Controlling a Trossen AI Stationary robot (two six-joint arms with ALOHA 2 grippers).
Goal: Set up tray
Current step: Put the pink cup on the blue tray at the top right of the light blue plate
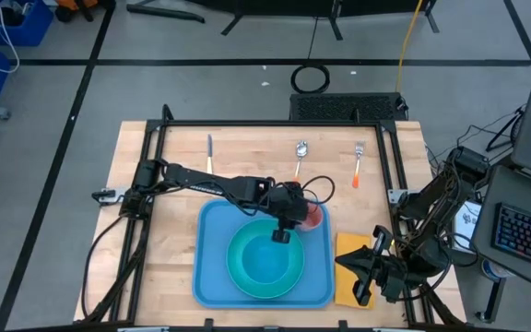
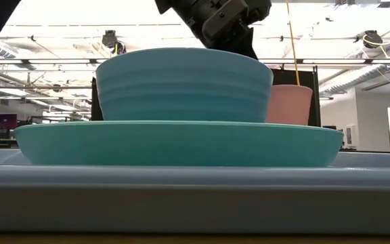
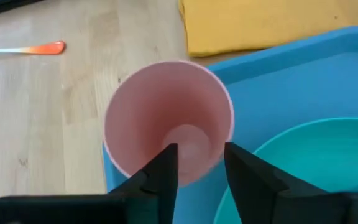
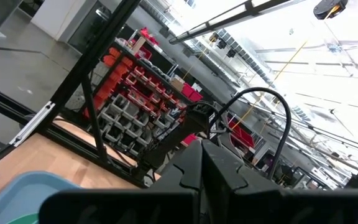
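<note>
The light-blue tray (image 1: 212, 277) lies at the table's near middle. On it sits a turquoise plate (image 2: 175, 144) with a turquoise bowl (image 2: 181, 85) on top. A pink cup (image 3: 166, 118) stands upright on its base in the tray's far right corner. My left gripper (image 3: 201, 165) is open at the cup's rim, slanting down from the left, with one finger inside the cup and one outside its wall. My right gripper (image 4: 202, 149) is shut and raised over the yellow-orange napkin (image 1: 350, 244), pointing up into the room.
On the bare wood beyond the tray lie a knife (image 1: 209, 152), a spoon (image 1: 300, 157) and an orange-handled fork (image 1: 358, 164). The napkin lies just right of the tray. A black frame borders the table's left, far and right sides.
</note>
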